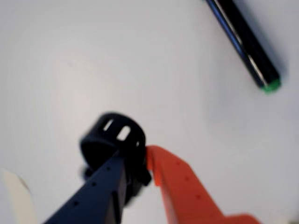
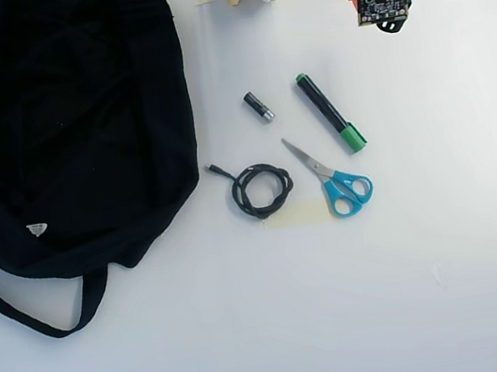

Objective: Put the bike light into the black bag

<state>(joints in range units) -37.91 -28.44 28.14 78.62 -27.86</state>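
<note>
- Gripper (image 1: 140, 175) fills the near edge of the wrist view, one dark finger and one orange finger nearly closed on the bike light (image 1: 113, 140), seemingly gripped by its body, strap loop free
- Far right lies a marker (image 1: 243, 44) with a green tip
- Light looks small, stiff and easy to carry
- Overhead view: black bag (image 2: 67, 130) at left, well apart from the arm at top right; scissors (image 2: 336, 183), coiled cable (image 2: 261, 190), small cylinder (image 2: 258, 107) between

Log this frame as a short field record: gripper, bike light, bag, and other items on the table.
gripper: gripper shut on the bike light, at the overhead view's top right
bike light: bike light between the fingers, off the table
bag: black bag at left, strap trailing below
other items: marker, scissors, coiled cable, small cylinder
</note>
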